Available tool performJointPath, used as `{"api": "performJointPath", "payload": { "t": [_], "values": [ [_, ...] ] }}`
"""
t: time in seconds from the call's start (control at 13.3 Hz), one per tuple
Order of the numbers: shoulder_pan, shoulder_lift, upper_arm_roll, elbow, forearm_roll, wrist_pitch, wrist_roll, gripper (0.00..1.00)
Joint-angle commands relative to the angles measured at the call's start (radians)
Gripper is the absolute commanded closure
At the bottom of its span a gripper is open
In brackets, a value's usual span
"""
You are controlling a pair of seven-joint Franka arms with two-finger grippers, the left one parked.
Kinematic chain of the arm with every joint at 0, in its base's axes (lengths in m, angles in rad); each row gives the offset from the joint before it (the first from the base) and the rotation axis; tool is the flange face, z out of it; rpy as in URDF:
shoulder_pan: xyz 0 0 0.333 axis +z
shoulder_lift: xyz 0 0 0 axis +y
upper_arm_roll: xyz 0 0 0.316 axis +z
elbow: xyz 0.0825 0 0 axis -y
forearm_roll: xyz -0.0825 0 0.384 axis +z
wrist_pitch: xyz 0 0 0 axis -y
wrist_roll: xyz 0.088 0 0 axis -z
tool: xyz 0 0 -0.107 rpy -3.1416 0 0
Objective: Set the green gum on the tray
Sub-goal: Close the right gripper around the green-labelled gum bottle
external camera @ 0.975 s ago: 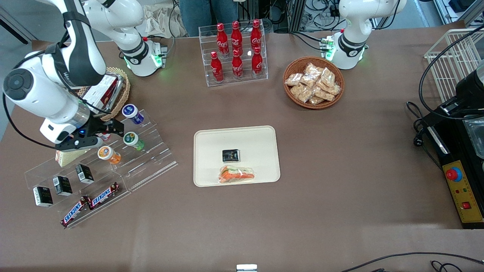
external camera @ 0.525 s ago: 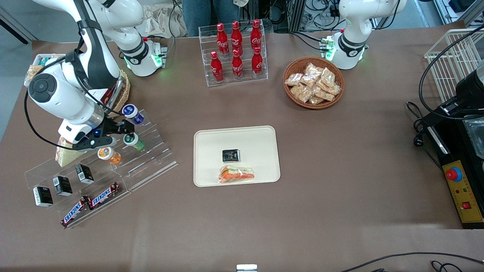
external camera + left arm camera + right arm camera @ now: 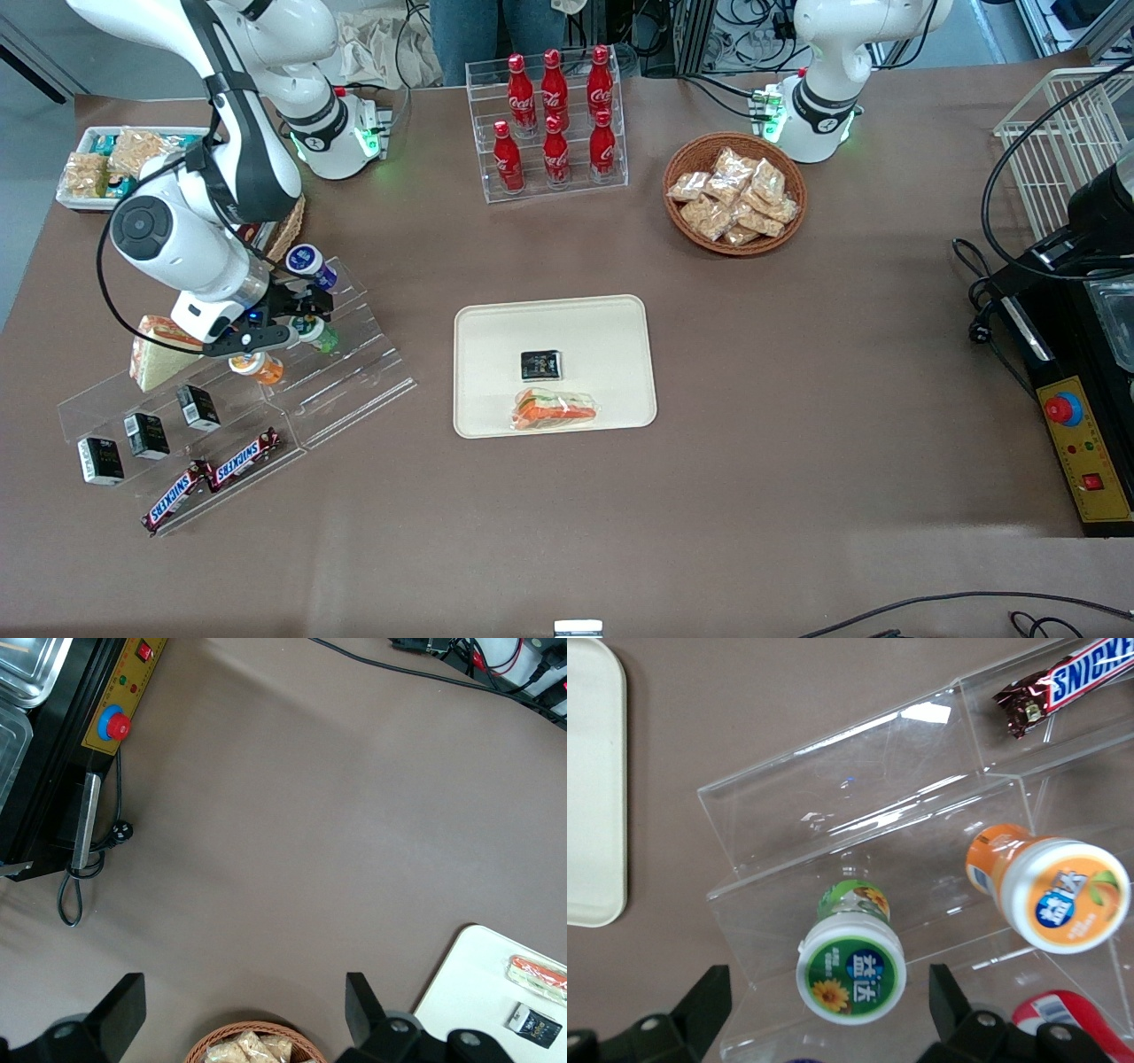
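**End effector spread over the green gum on the clear stepped shelf**

The end effector (image 3: 297, 321) hangs just above the green gum (image 3: 852, 964), its two dark fingers (image 3: 700, 1010) spread wide with the bottle between them and touching neither. The green gum lies tilted on a middle step of a clear acrylic stepped shelf (image 3: 354, 354), its round white-rimmed lid with a flower label facing up and its translucent green body glossy beneath. Beside it on the same shelf lies an orange gum bottle (image 3: 1045, 881) of the same stubby cylindrical shape, and a blue-lidded bottle (image 3: 310, 264) sits one step higher. The lowest step holds two Snickers bars (image 3: 213, 478) in shiny wrappers, and small black boxes (image 3: 146, 434) stand in a row nearby.

The tray (image 3: 611, 319), a smooth cream rectangle with rounded corners and a low rim, lies on the brown table (image 3: 753, 487) well apart from the shelf, toward the parked arm's end. On it rest a small black packet (image 3: 540, 363) and a wrapped sandwich (image 3: 555, 410), nearer the front camera.

A woven wicker basket (image 3: 680, 168) holds crinkly snack packs (image 3: 735, 199). A clear rack (image 3: 483, 124) carries six red cola bottles (image 3: 555, 115). A small white bin (image 3: 71, 199) holds more snack packs.
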Motion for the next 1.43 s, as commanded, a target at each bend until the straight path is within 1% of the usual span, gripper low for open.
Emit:
{"api": "performJointPath", "payload": {
  "t": [0.0,0.22,0.38,0.45,0.53,0.6,0.75,0.82,1.12,1.27,1.35],
  "values": [
    [0.006,0.005,-0.002,-0.040,-0.016,0.069,0.007,0.01],
    [0.004,0.019,-0.002,-0.040,-0.033,0.088,0.005,0.01],
    [0.004,0.025,-0.002,-0.040,-0.033,0.096,0.005,0.01],
    [0.004,0.026,-0.002,-0.040,-0.033,0.096,0.005,0.05],
    [0.004,0.028,-0.002,-0.040,-0.035,0.097,0.005,0.15],
    [0.004,0.028,-0.002,-0.040,-0.038,0.097,0.005,0.33],
    [0.003,0.028,-0.002,-0.040,-0.041,0.097,0.004,0.53],
    [0.003,0.031,-0.002,-0.040,-0.041,0.097,0.004,0.54],
    [0.001,0.034,-0.002,-0.040,-0.041,0.097,0.004,0.54],
    [0.001,0.032,-0.002,-0.039,-0.041,0.096,0.004,0.60],
    [0.001,0.028,-0.002,-0.037,-0.041,0.094,0.004,0.60]
  ]
}}
